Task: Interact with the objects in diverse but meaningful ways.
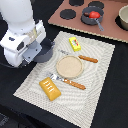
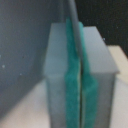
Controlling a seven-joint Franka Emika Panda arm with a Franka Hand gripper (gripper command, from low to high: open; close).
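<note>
The fingers (image 2: 80, 75) fill our wrist view: two grey blocks with teal pads (image 2: 74, 90) pressed together, and between them a thin dark edge that rises above the pads. We cannot tell from that view alone what the edge belongs to.

In the exterior view, going from its left to its right, we first meet the white arm (image 1: 22, 35), whose bulk hides the fingers. Just beside it a dark grey round object (image 1: 45, 52) sits on the left edge of the pale placemat (image 1: 100, 70); it may be the two-handled pot, but the arm covers much of it. Lower on the mat lies the orange ridged block (image 1: 50, 88), with a wooden-handled fork (image 1: 67, 81) next to it. The round tan plate (image 1: 69, 66) rests mid-mat. Above it is the yellow box with red label (image 1: 75, 44), and a wooden-handled knife (image 1: 85, 58) lies near the plate's far side.

Further right and back, on the brown toy stove (image 1: 107, 31), a small dark pan (image 1: 93, 16) holds the red tomato (image 1: 93, 14). A pale bowl (image 1: 123, 17) stands at the right edge. The worktop (image 1: 112, 110) is black.
</note>
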